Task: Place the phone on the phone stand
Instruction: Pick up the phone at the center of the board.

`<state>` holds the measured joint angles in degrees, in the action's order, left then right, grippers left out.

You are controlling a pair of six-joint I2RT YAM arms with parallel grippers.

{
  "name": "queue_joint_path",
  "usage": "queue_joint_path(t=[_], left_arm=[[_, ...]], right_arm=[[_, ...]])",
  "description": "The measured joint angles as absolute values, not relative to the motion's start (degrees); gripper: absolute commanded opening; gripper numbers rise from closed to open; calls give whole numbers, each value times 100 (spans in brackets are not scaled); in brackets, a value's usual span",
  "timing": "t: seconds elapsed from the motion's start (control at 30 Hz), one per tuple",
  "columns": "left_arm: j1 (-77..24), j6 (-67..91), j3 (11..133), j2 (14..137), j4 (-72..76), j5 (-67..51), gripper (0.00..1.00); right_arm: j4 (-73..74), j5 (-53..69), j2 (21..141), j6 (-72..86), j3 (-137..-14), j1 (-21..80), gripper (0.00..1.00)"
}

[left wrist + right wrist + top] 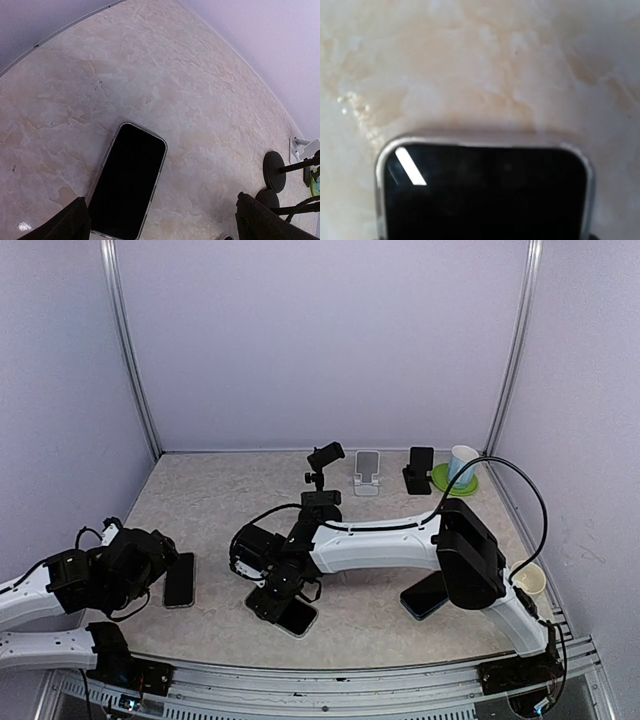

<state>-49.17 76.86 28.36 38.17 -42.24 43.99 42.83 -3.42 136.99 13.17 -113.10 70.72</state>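
Lying flat on the bench [470, 60], the phone [480, 195] looks rigid, slick and thin, best pinched across its side edges; whether the right tool [285, 603] grips it I cannot tell.

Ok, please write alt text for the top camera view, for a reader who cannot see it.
The right gripper is down over a phone at the near centre of the table, its arm stretched across from the right. The left gripper is open beside a second phone at the left. A white stand is at the back.
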Motion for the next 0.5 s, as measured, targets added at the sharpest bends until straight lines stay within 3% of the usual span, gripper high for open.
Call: queue_joint_path(t=[0.5], left_arm=[[-4928,7754,2834,3782,-4250,4401,99]], right_arm=[[3940,-344,13196,808,-10982,7225,45]])
